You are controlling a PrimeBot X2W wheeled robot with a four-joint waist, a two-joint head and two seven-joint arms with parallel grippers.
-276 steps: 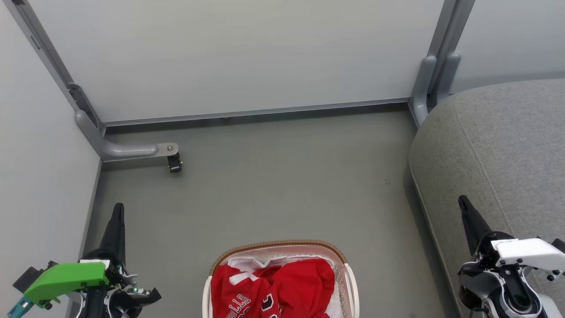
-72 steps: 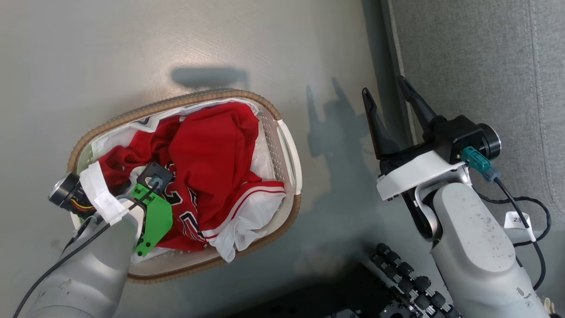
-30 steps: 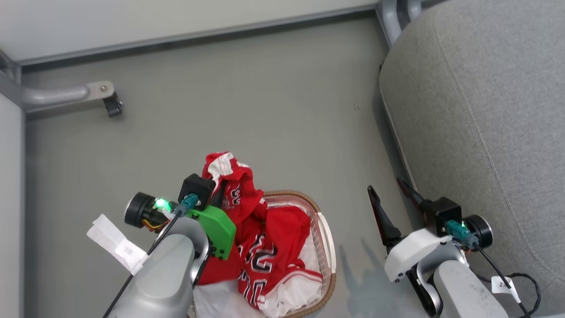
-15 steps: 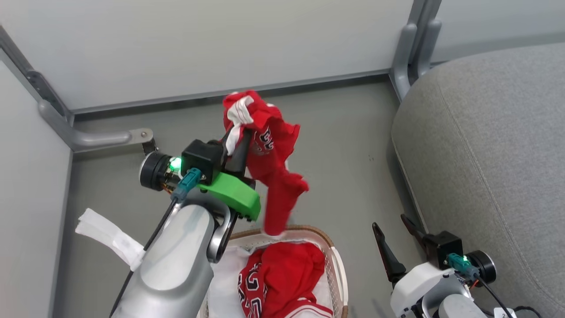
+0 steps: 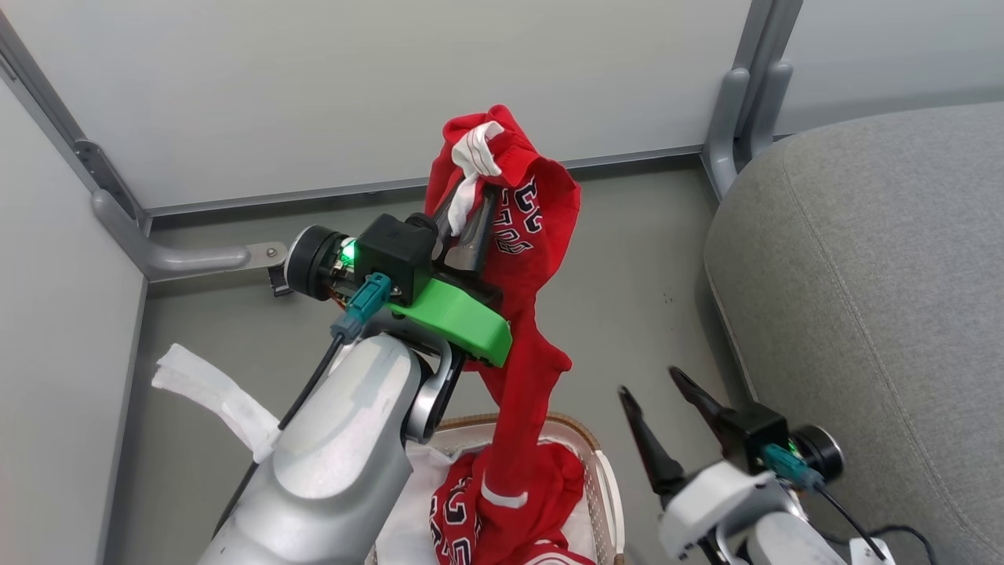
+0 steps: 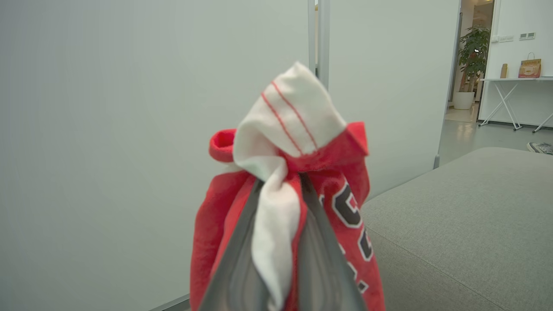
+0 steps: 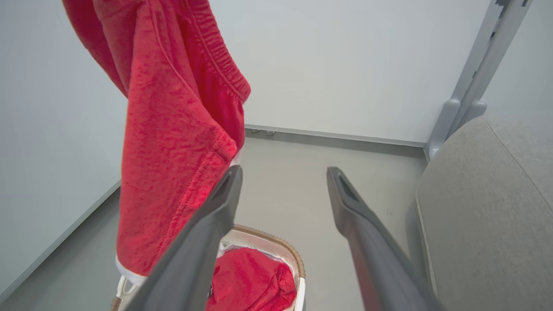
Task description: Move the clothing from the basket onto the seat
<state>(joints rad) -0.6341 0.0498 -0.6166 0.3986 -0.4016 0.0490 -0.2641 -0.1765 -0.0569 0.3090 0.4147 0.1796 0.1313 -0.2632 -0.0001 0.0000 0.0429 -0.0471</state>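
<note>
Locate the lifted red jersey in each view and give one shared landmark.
Head view: lifted jersey centre, hanging from the left gripper over the basket.
Left wrist view: bottom centre, clamped in that gripper.
Right wrist view: upper left, above the basket.
Shared landmark: grey seat, on the right in all three.

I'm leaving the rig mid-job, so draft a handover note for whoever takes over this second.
Left pincer: shut on a red jersey, held high, its tail hanging over the basket.
Right pincer: open, empty, between basket and seat.
Done: that jersey is raised; no clothing on the visible part of the seat.
Left: carry it to the seat, release, then fetch the other red clothing in the basket.
</note>
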